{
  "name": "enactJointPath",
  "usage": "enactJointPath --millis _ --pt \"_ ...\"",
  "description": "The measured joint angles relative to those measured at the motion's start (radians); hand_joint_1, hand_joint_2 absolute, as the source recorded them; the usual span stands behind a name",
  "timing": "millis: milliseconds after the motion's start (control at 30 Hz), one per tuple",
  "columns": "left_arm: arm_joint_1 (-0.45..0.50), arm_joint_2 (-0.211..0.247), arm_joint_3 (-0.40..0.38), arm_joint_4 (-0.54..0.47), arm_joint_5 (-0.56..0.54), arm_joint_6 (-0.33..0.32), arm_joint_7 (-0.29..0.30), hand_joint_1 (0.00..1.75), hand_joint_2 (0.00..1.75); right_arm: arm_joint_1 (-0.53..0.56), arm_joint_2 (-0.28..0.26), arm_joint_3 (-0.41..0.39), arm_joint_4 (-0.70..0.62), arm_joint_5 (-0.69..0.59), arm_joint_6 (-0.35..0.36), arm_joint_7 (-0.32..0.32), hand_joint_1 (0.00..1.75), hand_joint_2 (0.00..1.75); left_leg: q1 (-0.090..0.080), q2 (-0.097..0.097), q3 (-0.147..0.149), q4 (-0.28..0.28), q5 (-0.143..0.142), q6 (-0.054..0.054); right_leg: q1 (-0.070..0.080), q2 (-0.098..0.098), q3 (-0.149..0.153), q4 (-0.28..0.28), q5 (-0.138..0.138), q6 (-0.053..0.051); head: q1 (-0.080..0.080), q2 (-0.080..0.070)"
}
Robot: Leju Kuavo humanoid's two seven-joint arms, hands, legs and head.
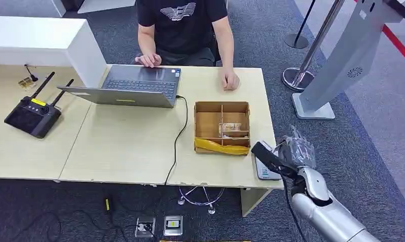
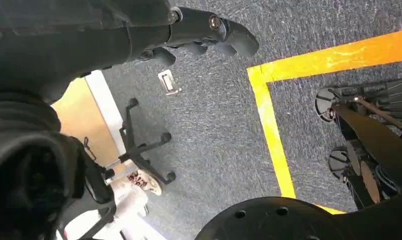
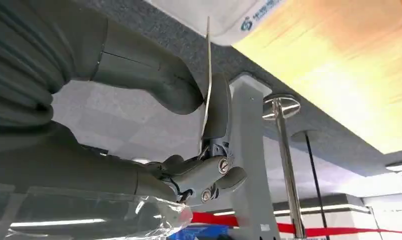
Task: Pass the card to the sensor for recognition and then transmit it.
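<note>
right robot hand (image 1: 291,151) pinches thin card (image 3: 207,85) edge-on between thumb and finger, just above white sensor (image 1: 265,169) at table (image 1: 130,146) corner. left robot hand (image 2: 209,30) hangs over floor, fingers open, holding nothing.

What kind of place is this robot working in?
Probably a reception or check-in desk in a lobby or exhibition hall: a person sits behind a wooden desk with a laptop, and a stanchion with red barrier tape stands on grey carpet.
</note>
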Motion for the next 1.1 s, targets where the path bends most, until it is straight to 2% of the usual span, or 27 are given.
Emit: enactJointPath --millis 267,567,1100 --pt "0.0 0.0 0.0 0.0 0.009 0.0 0.0 0.0 0.0 0.018 0.021 0.021 0.041 -0.037 -0.015 0.001 1.75 1.75 0.0 0.0 0.0 0.0 0.0 0.0 0.0 0.0 0.0 0.0 0.0 0.0 0.0 0.0" --pt "0.0 0.0 -0.002 0.0 0.011 0.0 0.0 0.0 0.0 0.018 0.041 0.021 0.122 -0.079 -0.056 -0.035 1.75 1.75 0.0 0.0 0.0 0.0 0.0 0.0 0.0 0.0 0.0 0.0 0.0 0.0 0.0 0.0" --pt "0.0 0.0 -0.003 0.0 0.018 0.0 -0.008 0.0 0.0 0.008 0.066 0.011 0.224 -0.077 -0.075 -0.066 1.75 1.75 0.0 0.0 0.002 0.0 0.0 0.0 0.0 0.001 0.001 0.0 0.001 0.0 0.0 0.0"
